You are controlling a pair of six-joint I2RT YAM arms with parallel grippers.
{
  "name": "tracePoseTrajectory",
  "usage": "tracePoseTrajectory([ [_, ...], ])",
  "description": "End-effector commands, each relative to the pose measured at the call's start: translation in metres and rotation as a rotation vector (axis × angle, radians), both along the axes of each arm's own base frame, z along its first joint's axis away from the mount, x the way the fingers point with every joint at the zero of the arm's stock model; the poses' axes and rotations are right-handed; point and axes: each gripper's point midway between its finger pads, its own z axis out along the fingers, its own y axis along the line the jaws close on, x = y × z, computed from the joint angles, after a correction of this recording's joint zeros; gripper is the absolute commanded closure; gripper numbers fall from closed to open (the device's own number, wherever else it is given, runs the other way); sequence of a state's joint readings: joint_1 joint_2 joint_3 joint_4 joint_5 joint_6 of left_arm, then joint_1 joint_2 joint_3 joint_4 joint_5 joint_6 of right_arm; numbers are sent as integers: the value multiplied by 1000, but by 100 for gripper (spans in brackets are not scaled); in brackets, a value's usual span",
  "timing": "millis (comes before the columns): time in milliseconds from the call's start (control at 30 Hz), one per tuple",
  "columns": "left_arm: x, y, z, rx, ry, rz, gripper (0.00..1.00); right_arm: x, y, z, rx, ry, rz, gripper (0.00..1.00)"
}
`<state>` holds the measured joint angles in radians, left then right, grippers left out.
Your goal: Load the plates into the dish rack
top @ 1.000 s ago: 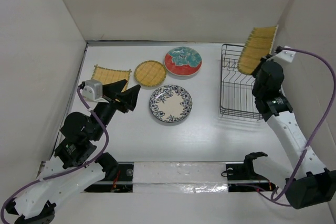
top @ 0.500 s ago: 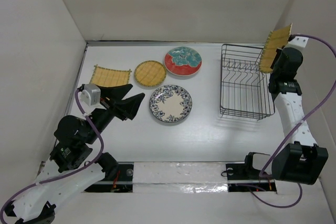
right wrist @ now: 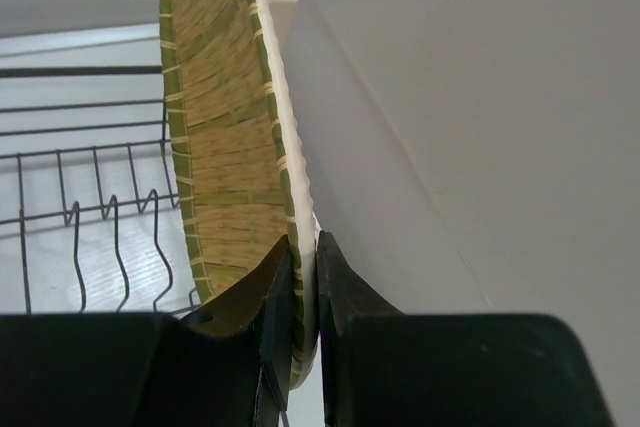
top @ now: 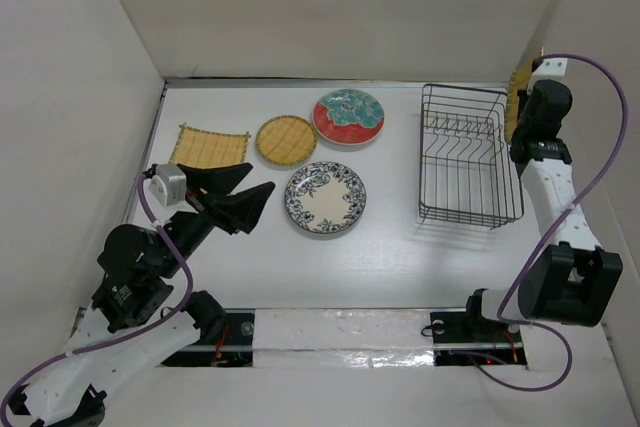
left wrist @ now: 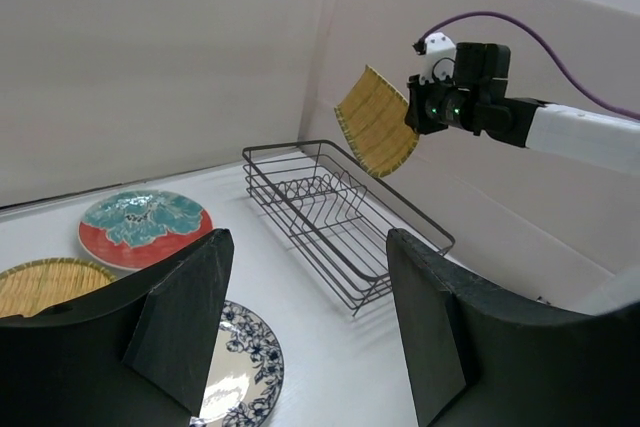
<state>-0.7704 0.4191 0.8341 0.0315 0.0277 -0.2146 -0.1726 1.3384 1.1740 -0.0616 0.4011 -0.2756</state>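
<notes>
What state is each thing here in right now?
rack, empty.
red plate, lying flat.
blue plate, lying flat.
round yellow plate, lying flat.
square yellow plate, lying flat.
held yellow plate, on edge, in the air.
left gripper, open, empty.
right gripper, shut on that plate.

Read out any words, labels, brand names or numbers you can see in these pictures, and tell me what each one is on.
None: no words, numbers or brand marks can be read in any view.
The red-rimmed plate and the floral plate carry only patterns.
The yellow woven plate in the right end effector and the dish rack show no lettering.
</notes>
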Motion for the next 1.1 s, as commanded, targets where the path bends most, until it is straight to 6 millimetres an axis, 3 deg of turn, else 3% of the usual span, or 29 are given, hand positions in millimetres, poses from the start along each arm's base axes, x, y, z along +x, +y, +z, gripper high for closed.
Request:
tracePoseTrajectory([
  [0,-11,6,26,-54,-56,-21,40,10,-1,52,-77,-108,-24,100],
  [467,-13,11,28,-69,-65,-9,39,20,-4,8,-77,21,-62,100],
  [1067,-13,11,27,-70,-65,-7,39,43,28,-49,-107,182,-18,100],
])
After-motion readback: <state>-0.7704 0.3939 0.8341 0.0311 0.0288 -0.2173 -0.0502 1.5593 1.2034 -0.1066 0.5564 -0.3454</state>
